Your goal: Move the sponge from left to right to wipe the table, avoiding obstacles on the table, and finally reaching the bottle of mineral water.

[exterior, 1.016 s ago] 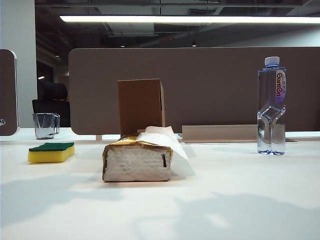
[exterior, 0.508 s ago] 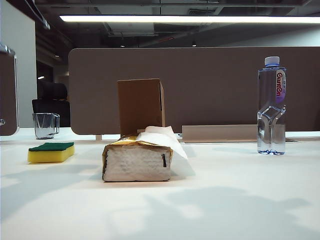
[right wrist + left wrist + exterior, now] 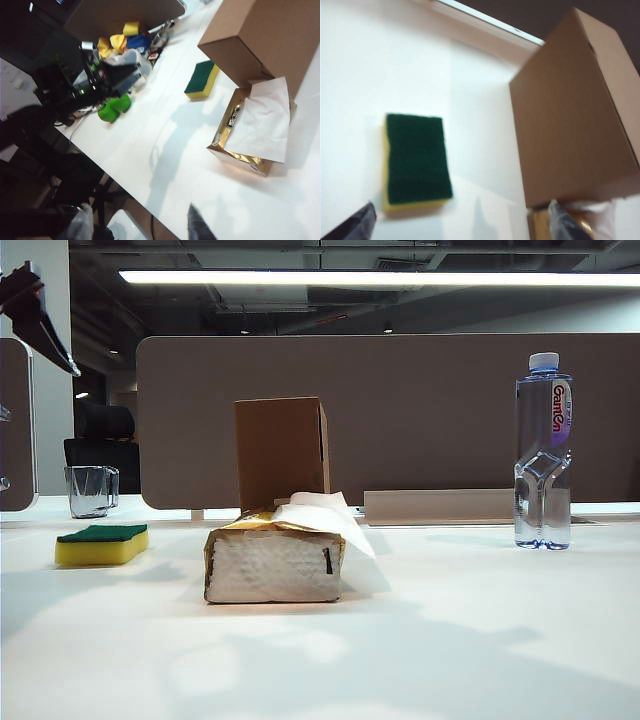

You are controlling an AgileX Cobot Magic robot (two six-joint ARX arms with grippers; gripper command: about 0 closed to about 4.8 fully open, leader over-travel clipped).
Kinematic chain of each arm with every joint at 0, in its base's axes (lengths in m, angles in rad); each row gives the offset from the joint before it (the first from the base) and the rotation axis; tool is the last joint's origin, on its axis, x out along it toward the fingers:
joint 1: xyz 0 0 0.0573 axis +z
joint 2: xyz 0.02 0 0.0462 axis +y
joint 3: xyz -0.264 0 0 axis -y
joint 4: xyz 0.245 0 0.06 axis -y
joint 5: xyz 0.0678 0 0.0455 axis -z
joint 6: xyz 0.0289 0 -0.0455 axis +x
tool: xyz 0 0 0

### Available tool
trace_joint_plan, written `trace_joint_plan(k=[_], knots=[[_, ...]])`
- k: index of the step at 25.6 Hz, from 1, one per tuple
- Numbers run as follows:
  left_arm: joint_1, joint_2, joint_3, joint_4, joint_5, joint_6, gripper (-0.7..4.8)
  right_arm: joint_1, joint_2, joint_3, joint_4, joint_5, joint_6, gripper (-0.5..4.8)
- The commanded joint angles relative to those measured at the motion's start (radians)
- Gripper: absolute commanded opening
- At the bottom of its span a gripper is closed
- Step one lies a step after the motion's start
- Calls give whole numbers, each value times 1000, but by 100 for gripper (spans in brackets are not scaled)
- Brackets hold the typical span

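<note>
Yellow sponge, green scouring face up, below the open left claw.

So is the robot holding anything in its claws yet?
No, nothing. The left gripper hangs open above the yellow foam sponge with the green top, and the right gripper is open over bare table.

Bottle label: red lettering running sideways, reads roughly "GanTen"
Box, gold-wrapped items, sponge: no readable print
</note>
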Motion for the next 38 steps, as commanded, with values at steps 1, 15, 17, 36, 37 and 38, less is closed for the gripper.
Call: trace_joint_plan(k=[1,15,17,36,37,38], knots=[[18,77,77,-10,59,9,479,49,18,4,17,52,0,245],[19,373,227,-37,86,75,479,102,87,3,49,64,0,244],[19,403,240,-38,85,75,479,102,96,3,49,62,0,244],[15,568,275,-26,83,120,479,103,160,3,71,49,0,244],[15,573,275,-22,83,124,479,103,160,3,71,49,0,244],[15,579,275,-13,83,124,479,103,160,3,71,48,0,244]])
